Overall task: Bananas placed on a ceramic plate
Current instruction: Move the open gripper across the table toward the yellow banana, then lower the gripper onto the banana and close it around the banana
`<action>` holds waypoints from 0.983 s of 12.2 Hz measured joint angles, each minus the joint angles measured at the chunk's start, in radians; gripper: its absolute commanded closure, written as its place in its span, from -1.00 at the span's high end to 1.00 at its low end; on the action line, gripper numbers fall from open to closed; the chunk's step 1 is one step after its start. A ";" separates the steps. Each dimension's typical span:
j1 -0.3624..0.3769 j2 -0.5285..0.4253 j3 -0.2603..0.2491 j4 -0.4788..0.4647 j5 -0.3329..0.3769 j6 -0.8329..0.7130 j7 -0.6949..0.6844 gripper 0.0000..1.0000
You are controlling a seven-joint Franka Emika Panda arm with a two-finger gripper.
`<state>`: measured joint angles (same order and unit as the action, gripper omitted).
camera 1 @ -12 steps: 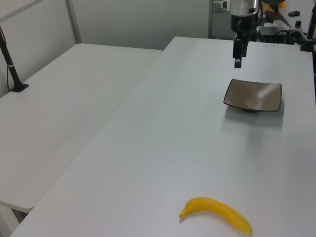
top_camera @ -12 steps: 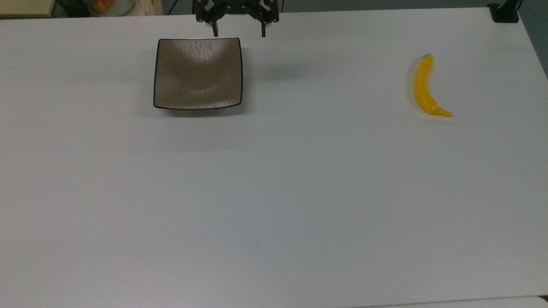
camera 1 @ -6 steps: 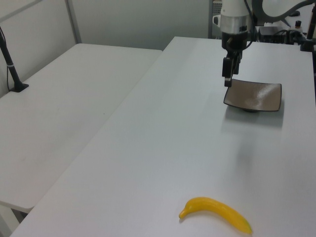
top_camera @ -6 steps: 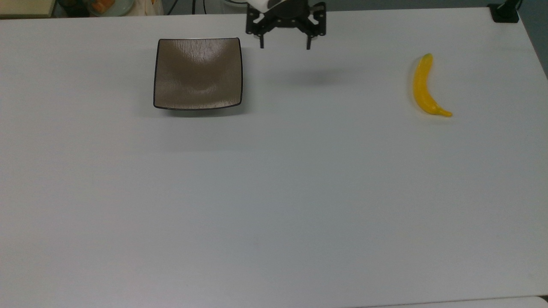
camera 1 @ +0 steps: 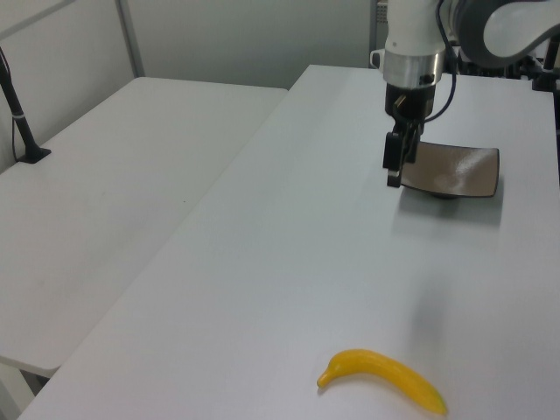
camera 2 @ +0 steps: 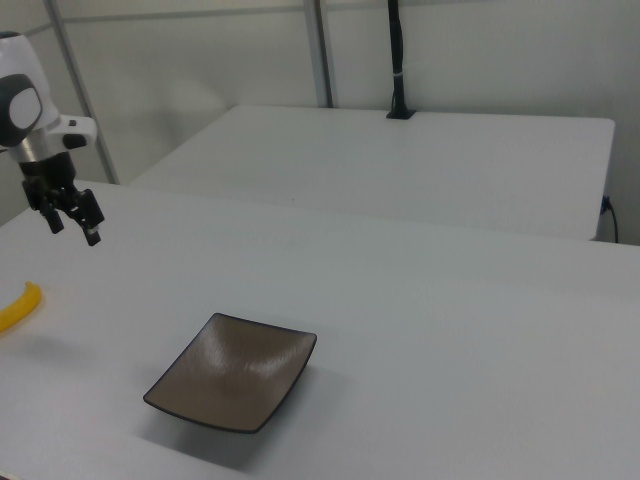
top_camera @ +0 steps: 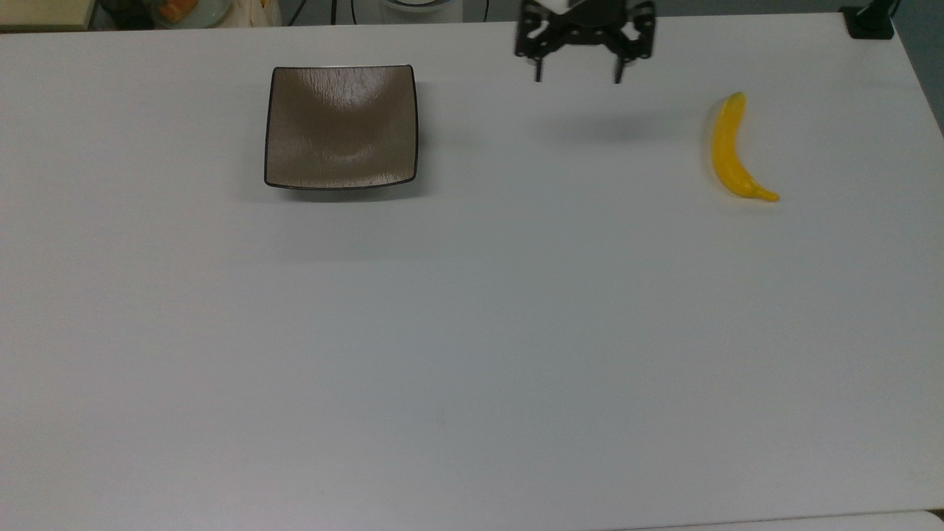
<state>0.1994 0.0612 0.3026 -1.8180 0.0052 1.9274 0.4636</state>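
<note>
banana [top_camera: 730, 151] lies flat on the white table [top_camera: 472, 332] at the top view's right, long axis near-vertical there, stem toward the bottom. looks smooth, light, rigid, maybe slippery; grip mid-body across the width. plate [top_camera: 341, 127] well apart. gripper [top_camera: 578, 77] open, empty, between them.

white tables [camera 1: 262, 262], pale wall panels [camera 2: 200, 60]
</note>
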 measured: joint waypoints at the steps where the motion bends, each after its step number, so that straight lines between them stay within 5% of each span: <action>1: 0.024 0.017 0.009 0.001 0.000 0.042 0.023 1.00; 12: 0.272 0.336 0.035 0.102 -0.004 0.269 0.192 1.00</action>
<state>0.4712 0.3967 0.3379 -1.7164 0.0007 2.1968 0.6554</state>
